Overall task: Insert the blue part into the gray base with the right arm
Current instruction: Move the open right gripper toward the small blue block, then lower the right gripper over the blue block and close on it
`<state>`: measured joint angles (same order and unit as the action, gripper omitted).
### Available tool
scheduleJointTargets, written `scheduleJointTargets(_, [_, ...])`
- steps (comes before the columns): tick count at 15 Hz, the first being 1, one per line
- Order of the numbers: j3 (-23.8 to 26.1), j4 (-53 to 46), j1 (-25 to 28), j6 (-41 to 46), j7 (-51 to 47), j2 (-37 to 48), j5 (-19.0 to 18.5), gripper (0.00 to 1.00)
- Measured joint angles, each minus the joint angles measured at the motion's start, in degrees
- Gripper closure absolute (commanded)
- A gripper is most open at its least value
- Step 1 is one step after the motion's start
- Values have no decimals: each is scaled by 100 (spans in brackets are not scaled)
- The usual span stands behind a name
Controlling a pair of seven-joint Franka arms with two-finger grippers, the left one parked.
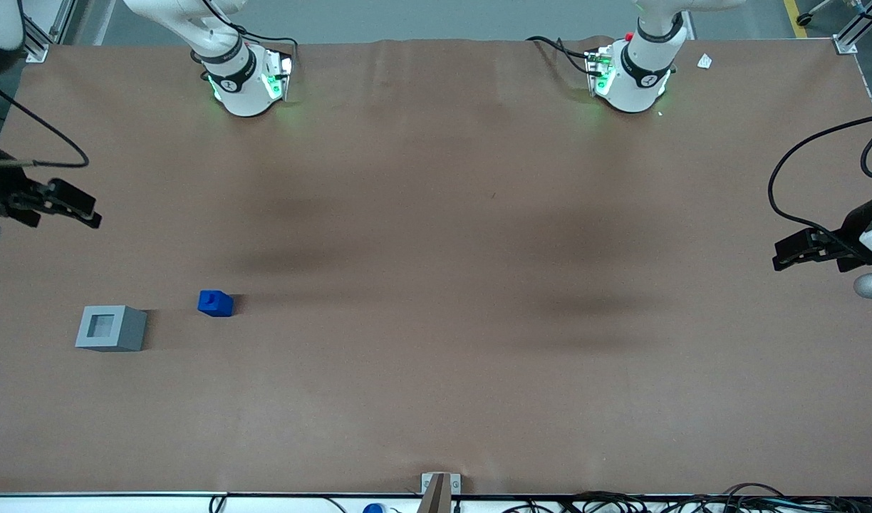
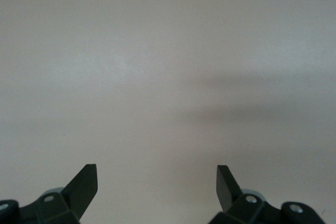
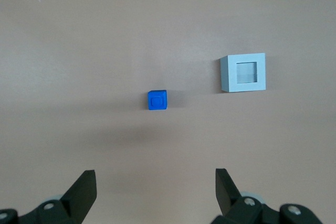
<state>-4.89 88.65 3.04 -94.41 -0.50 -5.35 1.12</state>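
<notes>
Nearest the front camera sits the gray base (image 1: 111, 328) on my brown table (image 1: 436, 399), recess up. Just beside it, slightly farther back, stands the blue part (image 1: 215, 303), apart from it. My gripper (image 3: 156, 192) hovers well above both, fingers spread, holding nothing.

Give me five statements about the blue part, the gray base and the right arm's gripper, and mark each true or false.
1. The blue part sits inside the gray base. False: it stands on the table beside the base, apart from it.
2. The gripper is open and holds nothing. True.
3. The gray base's recess is unfilled. True.
4. The gray base lies toward the parked arm's end of the table. False: it lies toward the working arm's end.
5. The gripper touches the blue part. False: it hangs clear of both blocks.
</notes>
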Motion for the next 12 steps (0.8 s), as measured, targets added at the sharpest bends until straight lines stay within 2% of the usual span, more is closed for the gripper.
scheduleJointTargets(6, [7, -81, 26, -228, -1, -594, 25, 0])
scheduleJointTargets(12, [5, 754, 26, -1336, -4, -919, 31, 0])
